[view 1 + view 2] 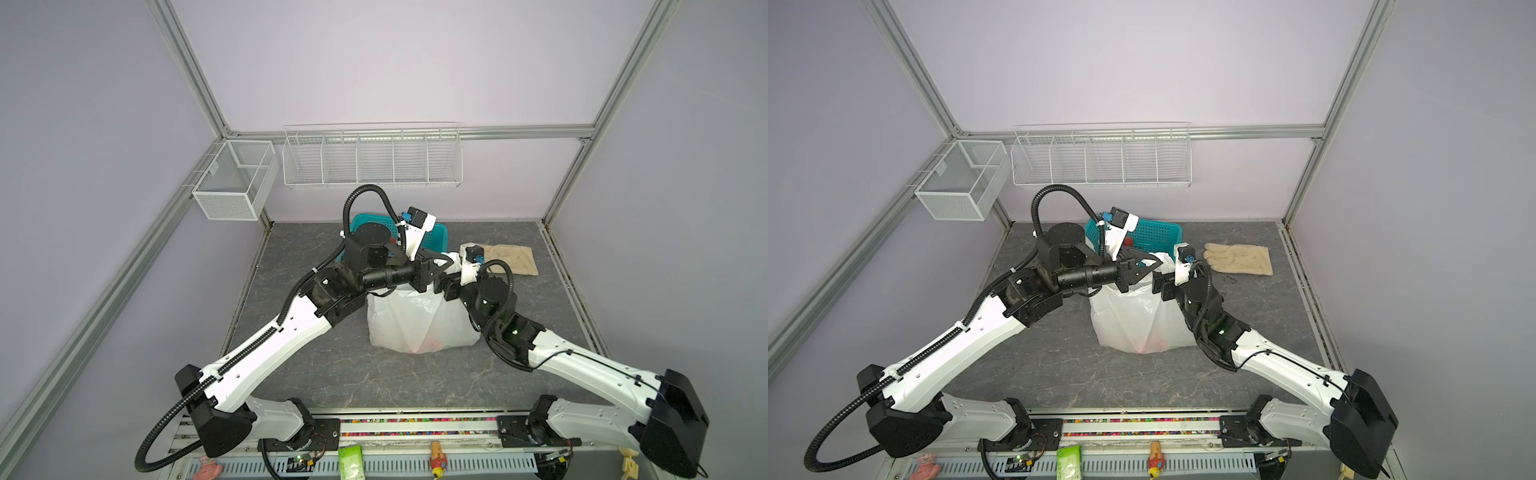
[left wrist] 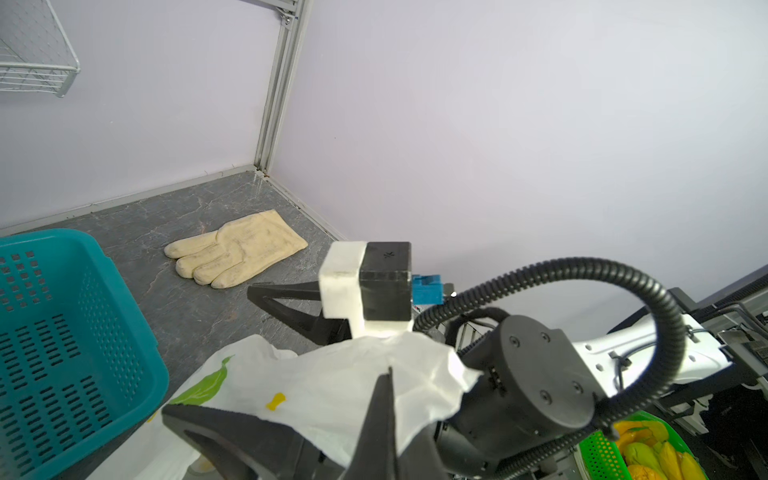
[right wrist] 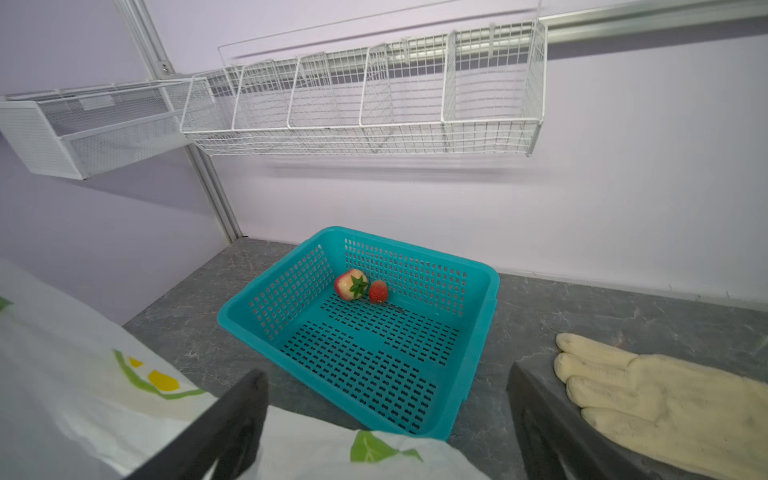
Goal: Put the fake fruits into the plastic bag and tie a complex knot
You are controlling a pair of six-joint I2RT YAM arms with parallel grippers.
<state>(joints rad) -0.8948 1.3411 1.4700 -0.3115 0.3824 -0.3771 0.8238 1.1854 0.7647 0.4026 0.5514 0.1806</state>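
Observation:
The plastic bag [image 1: 419,324] [image 1: 1138,320] stands mid-table, with red fake fruits [image 1: 432,343] showing faintly through its lower part. My left gripper [image 1: 446,262] [image 2: 388,386] is at the bag's top, shut on a flap of the bag's film [image 2: 415,374]. My right gripper [image 1: 444,284] [image 3: 386,386] sits just right of it, jaws wide open, with the bag's leaf-printed edge [image 3: 374,451] lying low between the fingers, not gripped. Two fake fruits, an apple-like ball [image 3: 351,284] and a strawberry [image 3: 378,291], lie in the teal basket [image 3: 478,332] [image 1: 1154,235] behind the bag.
A beige glove [image 1: 511,259] [image 3: 665,407] lies flat at the back right. White wire racks [image 1: 372,158] hang on the back wall and a mesh box [image 1: 232,178] on the left wall. A green basket of yellow fruit [image 2: 602,457] sits off the table's front edge.

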